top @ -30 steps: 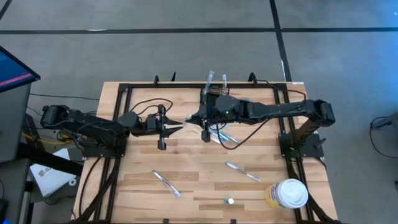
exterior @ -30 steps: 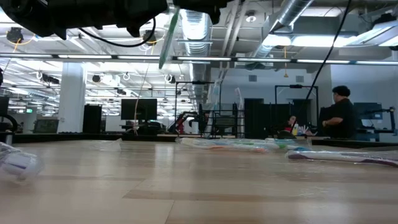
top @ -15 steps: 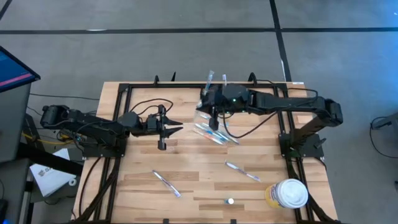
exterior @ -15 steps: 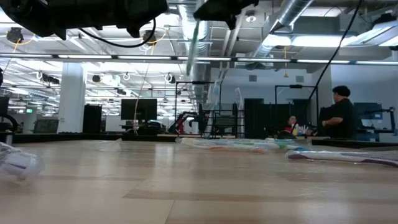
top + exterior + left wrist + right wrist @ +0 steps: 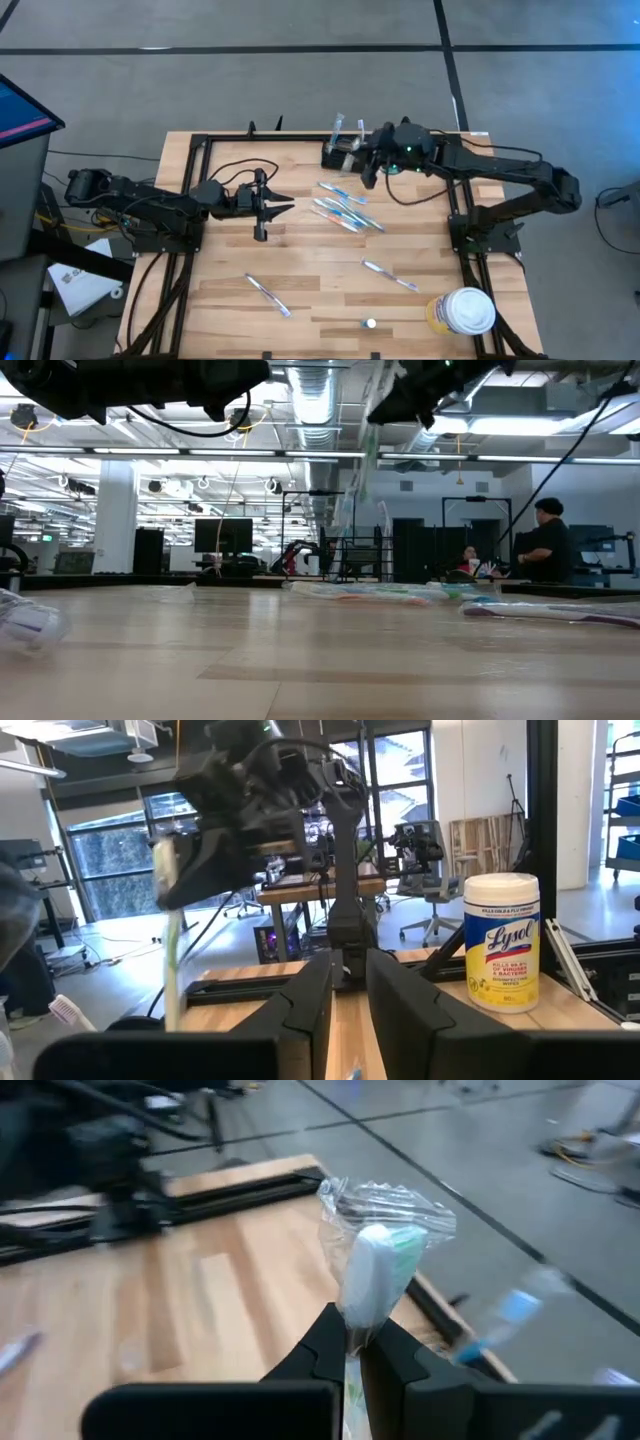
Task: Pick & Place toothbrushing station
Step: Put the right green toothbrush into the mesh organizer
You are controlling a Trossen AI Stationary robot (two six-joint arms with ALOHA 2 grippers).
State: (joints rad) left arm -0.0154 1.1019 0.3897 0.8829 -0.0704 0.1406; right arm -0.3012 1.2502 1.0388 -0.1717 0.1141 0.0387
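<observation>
Operator: Toothbrush (image 5: 372,1270), wrapped in clear plastic, sits clamped between the fingers of my right gripper (image 5: 368,170). I have that gripper in the air just beside the toothbrushing station (image 5: 340,152), the small black mesh box at the far edge of the table (image 5: 300,290). Two brushes already stand upright in it.

Observer: And the left side?

Operator: Left gripper (image 5: 278,206) waits over the table's left half, well apart from the station. Jaws slightly apart, nothing between them. The left wrist view looks past them to the right arm with its brush hanging down, and to a Lysol tub (image 5: 502,952) beyond.

Observer: What worries you from here?

Operator: Mainly the drop into the box. I judge the opening small, and the brush hangs long below the fingers, so a slight offset would put its tip on the rim. That could tip the light holder or shove it off the far edge. The wrap is slick too; the brush may rotate in the grip.

Observer: Anything underneath?

Operator: Loose brushes (image 5: 338,208) lie on the table near the station. A low pass could sweep them. Others lie nearer the front, well clear.
</observation>
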